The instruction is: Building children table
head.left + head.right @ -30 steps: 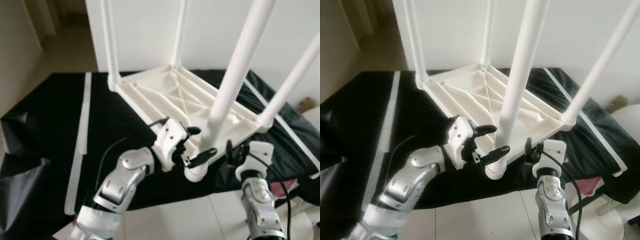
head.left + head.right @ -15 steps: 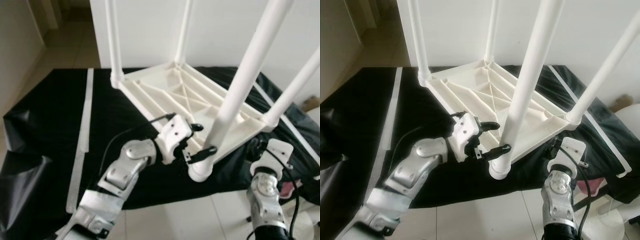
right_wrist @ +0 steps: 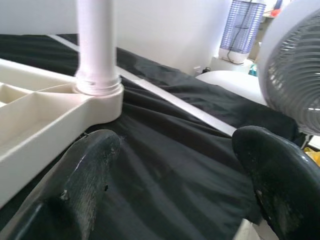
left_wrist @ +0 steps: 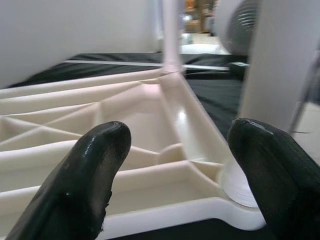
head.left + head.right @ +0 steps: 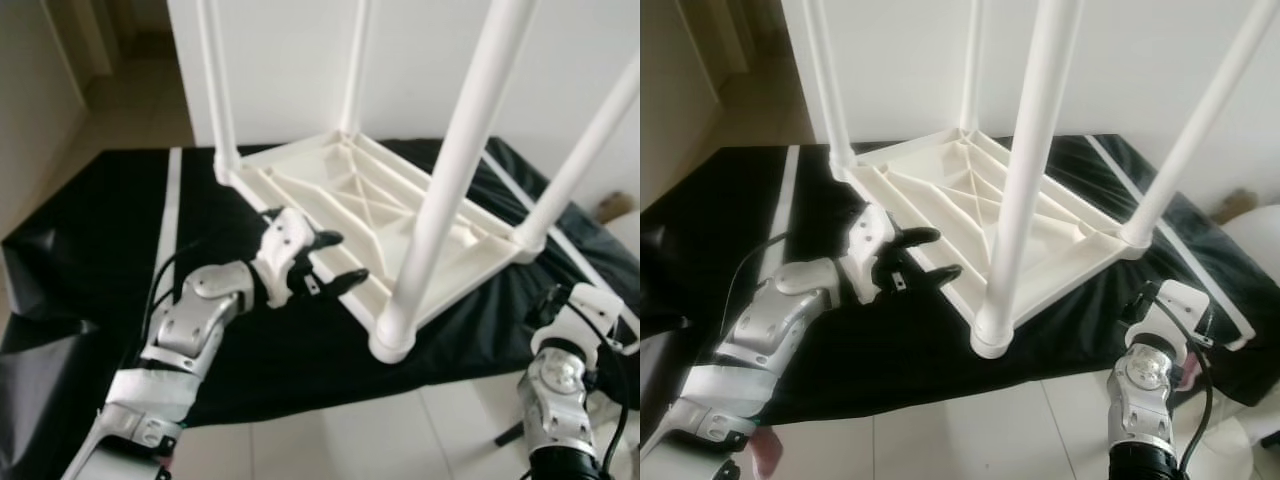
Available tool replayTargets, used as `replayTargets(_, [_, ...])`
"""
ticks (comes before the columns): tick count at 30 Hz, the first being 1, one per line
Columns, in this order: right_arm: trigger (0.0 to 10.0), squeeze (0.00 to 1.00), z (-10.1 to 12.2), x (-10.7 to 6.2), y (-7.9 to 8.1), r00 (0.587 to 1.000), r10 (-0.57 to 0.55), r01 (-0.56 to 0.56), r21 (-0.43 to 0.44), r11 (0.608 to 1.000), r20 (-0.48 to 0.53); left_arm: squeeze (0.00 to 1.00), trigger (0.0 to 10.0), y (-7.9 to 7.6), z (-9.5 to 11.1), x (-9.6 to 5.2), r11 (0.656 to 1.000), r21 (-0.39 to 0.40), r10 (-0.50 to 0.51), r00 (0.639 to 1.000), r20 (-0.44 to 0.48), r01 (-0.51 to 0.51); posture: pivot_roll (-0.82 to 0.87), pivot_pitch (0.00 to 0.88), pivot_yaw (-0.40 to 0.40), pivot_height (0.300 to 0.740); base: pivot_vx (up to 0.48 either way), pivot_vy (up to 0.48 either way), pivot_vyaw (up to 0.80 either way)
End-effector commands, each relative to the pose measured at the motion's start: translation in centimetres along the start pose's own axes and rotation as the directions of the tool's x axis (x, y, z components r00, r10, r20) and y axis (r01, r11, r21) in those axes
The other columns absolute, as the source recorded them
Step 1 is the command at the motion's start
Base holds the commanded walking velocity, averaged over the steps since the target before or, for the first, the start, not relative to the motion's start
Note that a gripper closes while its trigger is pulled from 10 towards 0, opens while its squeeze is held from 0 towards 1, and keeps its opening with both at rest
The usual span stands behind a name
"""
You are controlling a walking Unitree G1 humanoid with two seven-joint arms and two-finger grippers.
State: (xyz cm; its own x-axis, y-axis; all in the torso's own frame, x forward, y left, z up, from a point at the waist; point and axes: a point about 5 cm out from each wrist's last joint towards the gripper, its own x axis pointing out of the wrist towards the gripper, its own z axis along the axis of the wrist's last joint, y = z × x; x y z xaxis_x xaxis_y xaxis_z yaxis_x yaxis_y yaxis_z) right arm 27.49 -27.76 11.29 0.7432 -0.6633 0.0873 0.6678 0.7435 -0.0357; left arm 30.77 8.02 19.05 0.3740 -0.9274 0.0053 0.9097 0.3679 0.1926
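Observation:
A white plastic children's table (image 5: 360,200) lies upside down on a black cloth (image 5: 90,260), its four legs pointing up. The near leg (image 5: 440,190) stands in its corner socket (image 5: 392,335) at the front. My left gripper (image 5: 345,257) is open beside the table's front-left rim, a short way left of that leg and holding nothing. The left wrist view looks between its fingers (image 4: 90,170) at the ribbed underside (image 4: 150,110). My right gripper (image 3: 175,165) is open, low at the right, off the cloth's edge and facing the right corner leg (image 3: 96,45).
A long white strip (image 5: 165,250) lies on the cloth at the left, another (image 5: 570,255) at the right. A white wall rises behind the table. Tiled floor (image 5: 330,440) lies in front. A fan (image 3: 295,65) stands close to my right arm.
My left gripper has drawn back to the left, away from the near leg it was around. My right gripper has moved further right, away from the table.

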Motion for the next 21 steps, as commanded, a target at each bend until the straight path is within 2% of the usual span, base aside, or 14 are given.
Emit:
replayTargets(1, [10.0, 0.0, -0.3, 0.3, -0.8, 1.0, -0.029, 0.029, -0.011, 1.0, -0.007, 0.0, 10.0, -1.0, 0.0, -0.6, 0.984, -0.021, -0.178, 0.984, -0.001, 0.178, 0.02, 0.011, -0.03, 0.74, 0.0, 0.0, 0.0])
replayTargets(2, [10.0, 0.0, -0.2, 0.6, -1.3, 0.999, -0.044, 0.044, -0.02, 0.999, 0.0, 0.0, 10.0, -1.0, -0.1, -1.5, 0.977, -0.046, -0.208, 0.978, 0.004, 0.208, 0.02, 0.014, -0.025, 0.74, 0.0, 0.0, 0.0])
replayTargets(5, [10.0, 0.0, -0.1, 0.9, -1.7, 0.999, -0.054, 0.054, -0.024, 0.998, 0.002, 0.0, 10.0, -0.6, -0.3, -2.0, 0.981, -0.045, -0.19, 0.982, 0.003, 0.19, 0.02, 0.014, -0.025, 0.74, 0.0, 0.0, 0.0])
replayTargets(6, [10.0, 0.0, -0.1, 1.2, -2.0, 0.998, -0.063, 0.063, -0.015, 0.998, 0.0, 0.0, 10.0, 0.5, -0.6, -1.8, 0.994, -0.021, -0.11, 0.994, -0.024, 0.11, 0.01, 0.017, -0.022, 0.74, 0.0, 0.0, 0.0])
replayTargets(7, [10.0, 0.0, -0.1, 1.2, -2.0, 0.998, -0.063, 0.063, -0.015, 0.998, 0.0, 0.0, 10.0, 0.5, -0.6, -1.8, 0.994, -0.021, -0.11, 0.994, -0.024, 0.11, 0.01, 0.017, -0.022, 0.74, 0.0, 0.0, 0.0])
replayTargets(8, [10.0, 0.0, -0.3, 1.6, -2.0, 0.997, -0.074, 0.074, 0.004, 0.997, -0.024, 0.0, 10.0, 2.7, -1.1, -0.4, 0.995, 0.061, 0.085, 0.994, -0.07, -0.081, 0.01, 0.022, -0.022, 0.74, 0.0, 0.0, 0.0])
replayTargets(9, [10.0, 0.0, -0.4, 1.7, -2.0, 0.996, -0.079, 0.079, 0.01, 0.997, -0.034, 0.0, 10.0, 3.3, -1.2, 0.1, 0.986, 0.087, 0.15, 0.986, -0.078, -0.143, 0.01, 0.022, -0.022, 0.74, 0.0, 0.0, 0.0])
replayTargets(10, [10.0, 0.0, -0.4, 1.7, -2.0, 0.996, -0.079, 0.079, 0.01, 0.997, -0.034, 0.0, 10.0, 3.3, -1.2, 0.1, 0.986, 0.087, 0.15, 0.986, -0.078, -0.143, 0.01, 0.022, -0.022, 0.74, 0.0, 0.0, 0.0])
replayTargets(12, [10.0, 0.0, -0.5, 1.9, -1.9, 0.995, -0.086, 0.086, 0.012, 0.996, -0.044, 0.0, 10.0, 4.0, -1.1, 0.9, 0.969, 0.116, 0.228, 0.971, -0.076, -0.219, 0.01, 0.025, -0.019, 0.74, 0.0, 0.0, 0.0])
replayTargets(14, [10.0, 0.0, -0.6, 2.0, -1.8, 0.994, -0.089, 0.091, 0.017, 0.996, -0.055, 0.0, 10.0, 4.0, -0.8, 1.3, 0.965, 0.11, 0.244, 0.968, -0.063, -0.236, 0.01, 0.026, -0.019, 0.74, 0.0, 0.0, 0.0])
replayTargets(17, [10.0, 0.0, -1.0, 2.5, -1.0, 0.992, -0.074, 0.079, 0.045, 0.996, -0.106, 0.0, 10.0, 3.4, 0.2, 3.0, 0.959, 0.122, 0.262, 0.965, -0.02, -0.257, 0.01, 0.03, -0.014, 0.74, 0.0, 0.0, 0.0])
replayTargets(19, [10.0, 0.0, -1.0, 2.6, -0.8, 0.991, -0.068, 0.074, 0.051, 0.996, -0.113, 0.0, 10.0, 3.2, 0.3, 3.3, 0.957, 0.135, 0.262, 0.965, -0.012, -0.258, 0.01, 0.03, -0.014, 0.74, 0.0, 0.0, 0.0])
replayTargets(21, [10.0, 0.0, -1.1, 2.8, -0.2, 0.991, -0.027, 0.035, 0.059, 0.998, -0.133, 0.0, 10.0, 2.4, 0.9, 3.8, 0.969, 0.112, 0.218, 0.976, 0.024, -0.219, 0.02, 0.031, -0.01, 0.74, 0.0, 0.0, 0.0])
